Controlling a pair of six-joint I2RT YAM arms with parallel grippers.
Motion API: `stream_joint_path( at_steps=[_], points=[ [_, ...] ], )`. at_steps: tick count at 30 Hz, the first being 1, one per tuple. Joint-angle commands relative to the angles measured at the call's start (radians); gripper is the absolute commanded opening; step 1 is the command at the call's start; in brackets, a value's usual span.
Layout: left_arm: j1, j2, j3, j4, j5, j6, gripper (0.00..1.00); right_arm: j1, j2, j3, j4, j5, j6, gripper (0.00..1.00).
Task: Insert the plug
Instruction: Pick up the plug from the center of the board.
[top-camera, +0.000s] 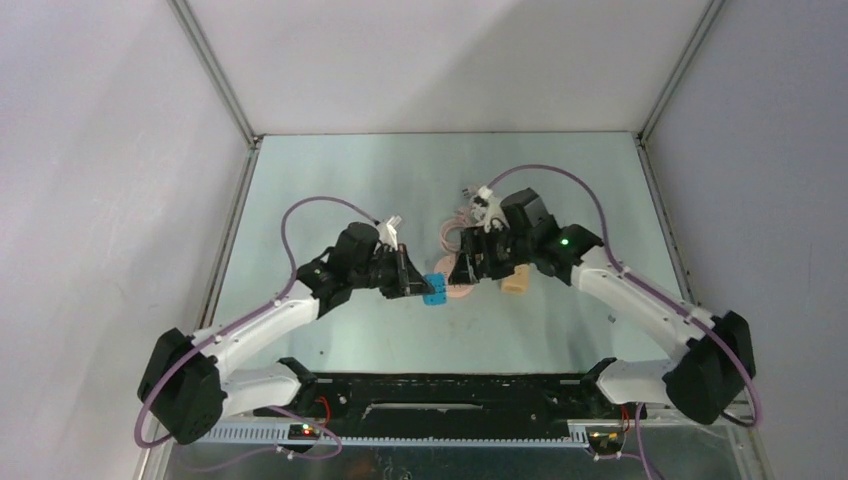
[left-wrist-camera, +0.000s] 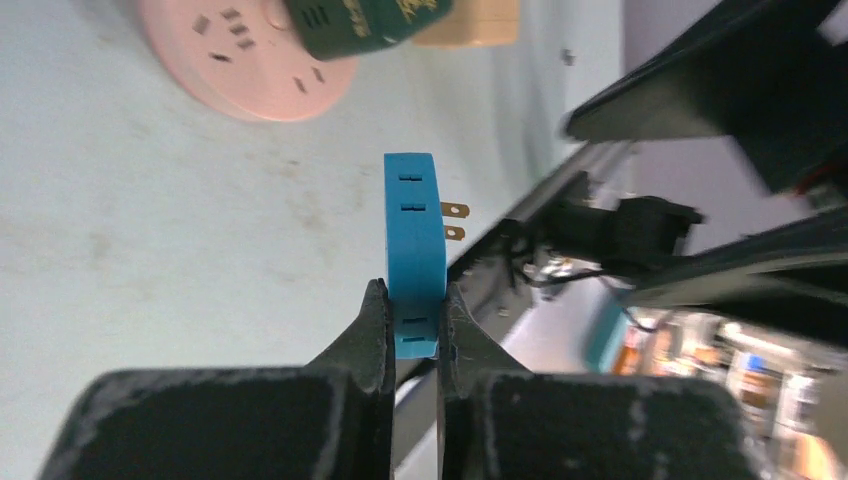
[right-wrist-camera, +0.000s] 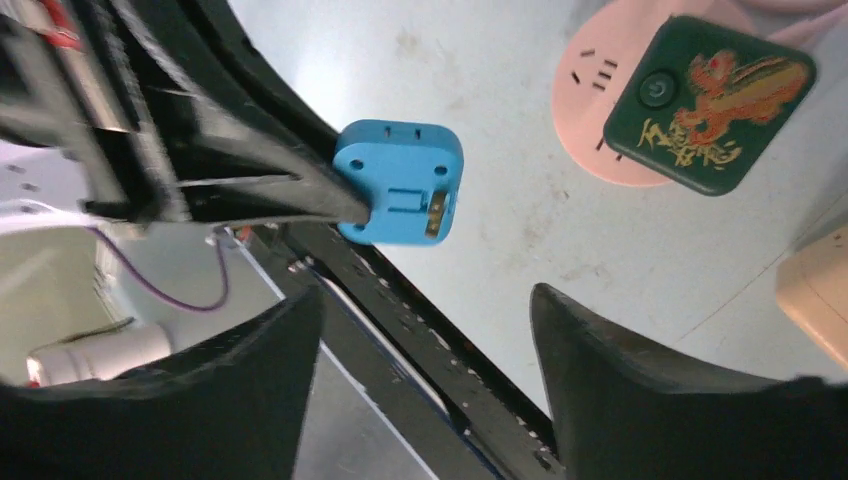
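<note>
Bare pale-green tabletop (top-camera: 400, 165) lies open on the far and left sides. Mid-table is crowded: a round pink socket disc (left-wrist-camera: 245, 75) carries a dark green square adapter (right-wrist-camera: 710, 100), with a beige plastic block (top-camera: 514, 281) just beside. The blue square plastic plug (left-wrist-camera: 413, 220), pinched in the left gripper (left-wrist-camera: 415, 290), stands before the right gripper's (right-wrist-camera: 425, 300) spread jaws, apart from them.

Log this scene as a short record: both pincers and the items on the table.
Left pincer: shut on blue square plastic plug adapter, brass prongs bare
Right pincer: open, empty
Pink round socket disc: flat on table
Dark green square adapter with gold dragon: on the pink disc
Beige plastic block: beside the disc
</note>
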Motion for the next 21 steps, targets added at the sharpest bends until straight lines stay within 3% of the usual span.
stream_joint_path(
  at_steps=[1,4,7,14,21],
  points=[
    [0.001,-0.079,0.067,-0.16,-0.151,0.31,0.0,-0.063,-0.128,0.038,0.032,-0.062,0.006,0.84],
    [0.0,-0.136,0.072,-0.157,-0.173,0.479,0.0,-0.111,-0.16,0.038,0.034,-0.132,0.009,0.96],
    [-0.008,-0.218,0.079,-0.13,-0.152,0.657,0.0,-0.156,-0.169,0.038,0.047,-0.28,0.001,0.99],
    [-0.135,-0.347,0.107,-0.119,-0.242,1.124,0.0,-0.171,-0.154,0.038,0.134,-0.535,0.016,1.0],
    [-0.269,-0.445,0.086,-0.026,-0.303,1.566,0.0,-0.176,-0.099,0.038,0.202,-0.611,0.156,1.0]
  ],
)
